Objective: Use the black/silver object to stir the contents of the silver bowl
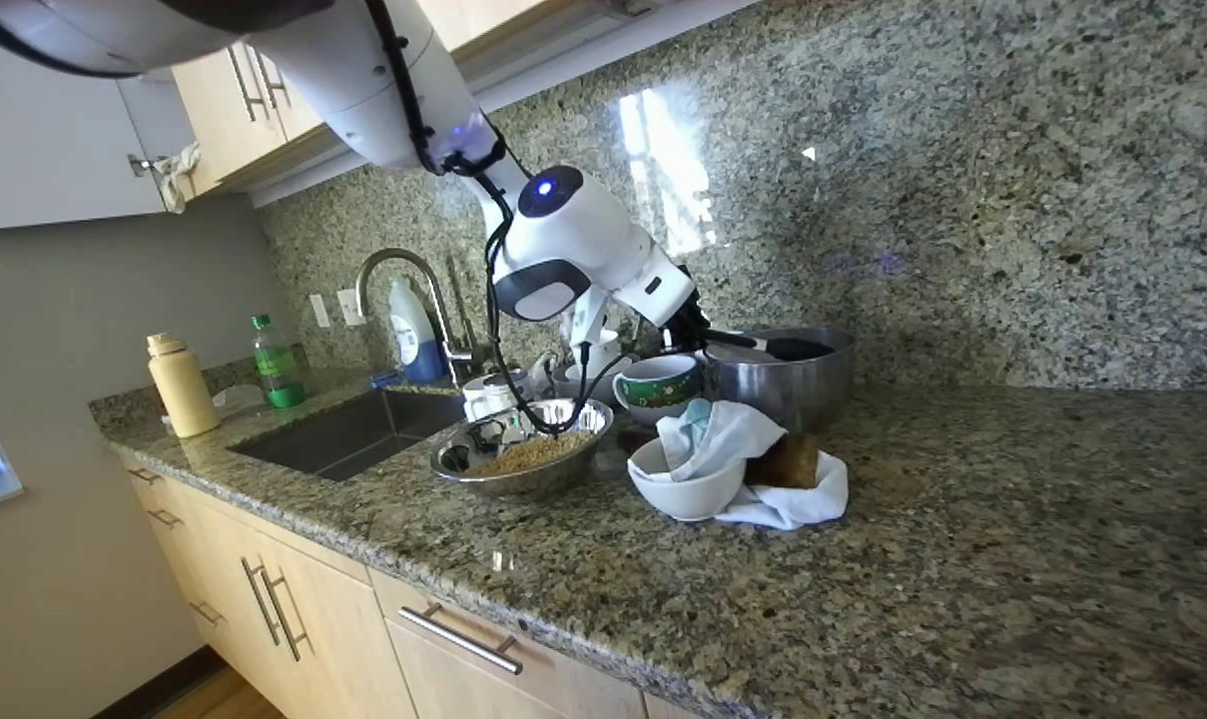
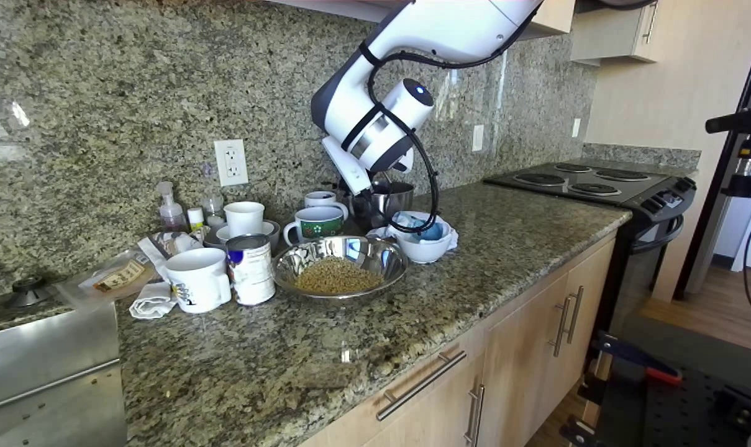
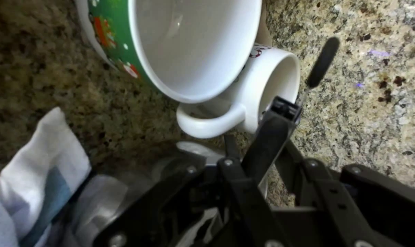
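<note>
Straddling a black-handled utensil (image 3: 267,139), the gripper (image 3: 258,144) hangs near the worktop (image 1: 1012,559)'s back edge; whether it grasps I cannot tell. The silver bowl (image 2: 386,266) sits nearer the front edge.

A cable (image 1: 553,427) partly hides the silver bowl (image 1: 529,486) in an exterior view; the wrist view crops the green mug (image 3: 193,48).
</note>
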Available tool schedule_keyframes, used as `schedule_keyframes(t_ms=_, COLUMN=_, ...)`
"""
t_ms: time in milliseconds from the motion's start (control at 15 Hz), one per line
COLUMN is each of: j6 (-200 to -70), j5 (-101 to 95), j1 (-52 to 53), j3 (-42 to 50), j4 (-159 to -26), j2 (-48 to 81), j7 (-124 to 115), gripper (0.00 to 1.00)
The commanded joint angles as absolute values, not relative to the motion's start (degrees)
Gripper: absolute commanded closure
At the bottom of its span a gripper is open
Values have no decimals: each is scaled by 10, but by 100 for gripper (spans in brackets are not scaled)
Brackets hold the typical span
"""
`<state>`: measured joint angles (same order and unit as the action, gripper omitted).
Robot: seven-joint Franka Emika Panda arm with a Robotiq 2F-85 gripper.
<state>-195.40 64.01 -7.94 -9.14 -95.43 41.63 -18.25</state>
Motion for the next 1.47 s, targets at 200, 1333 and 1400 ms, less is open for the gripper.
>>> schedule_keyframes(t_ms=200, j6=-1953, j5=647, j1=-30, j3=-30, j4=-967, j2=403, j7=-205, gripper=95)
schedule_keyframes(t_ms=1333, j6=-1715, j5=558, j1=152, j3=175, j4=-1057, j2=278, j7=-284, gripper=95)
schedule_keyframes(t_ms=1400, j6=-1692, j5=536, j1=166, j3=191, j4=-1057, j2=272, j7=-302, gripper=95)
